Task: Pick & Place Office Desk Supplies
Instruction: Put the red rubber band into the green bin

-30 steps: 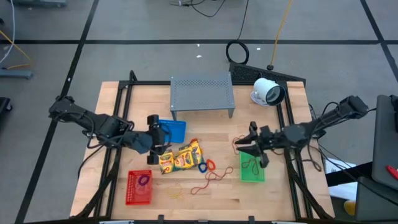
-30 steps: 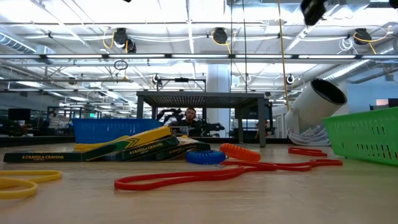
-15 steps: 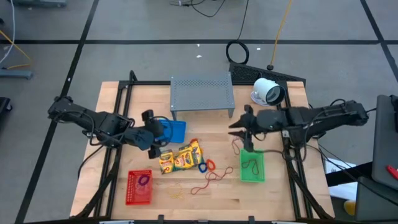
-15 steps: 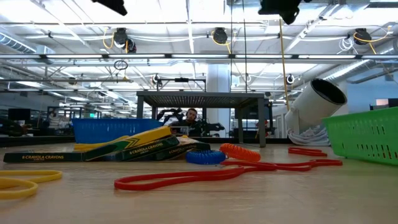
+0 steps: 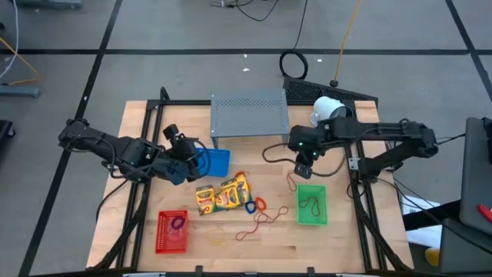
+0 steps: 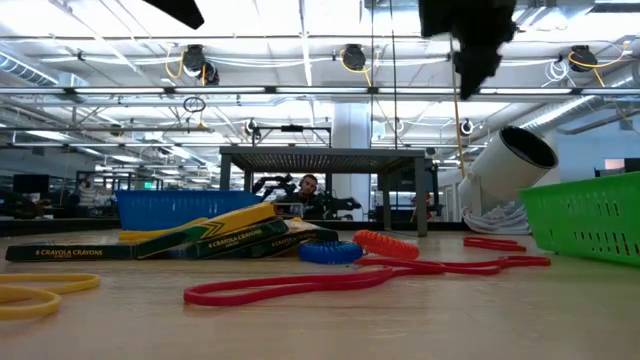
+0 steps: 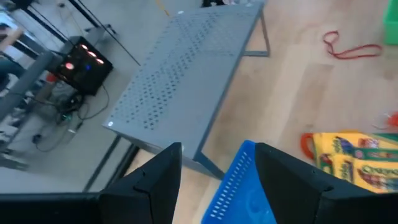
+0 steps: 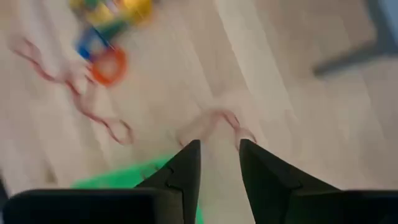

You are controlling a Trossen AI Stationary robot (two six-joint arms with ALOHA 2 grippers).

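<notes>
Yellow crayon packs (image 5: 223,194) lie mid-table, with a blue (image 5: 250,206) and an orange rubber band (image 5: 260,204) beside them and a long red loop (image 5: 260,223) nearer the front. My left gripper (image 5: 183,150) hangs open in the air over the left end of the blue basket (image 5: 215,160); the basket's rim (image 7: 239,180) shows below the gap. My right gripper (image 5: 302,163) points down, open by a narrow gap with nothing in it, above a red band (image 8: 214,121) on the wood, just beyond the green basket (image 5: 311,205). A red basket (image 5: 172,231) stands front left.
A grey perforated stand (image 5: 250,115) stands at the far middle, close behind both grippers. A white mug lies at the far right. A yellow band (image 5: 217,240) lies near the front edge. Bare wood shows between the stand and the crayon packs.
My right gripper has swung from above the green basket toward the table's far edge, and has tipped from nearly level to pointing steeply down. My left gripper has turned away from the crayon packs toward the blue basket and the stand. Nothing on the table has moved.
</notes>
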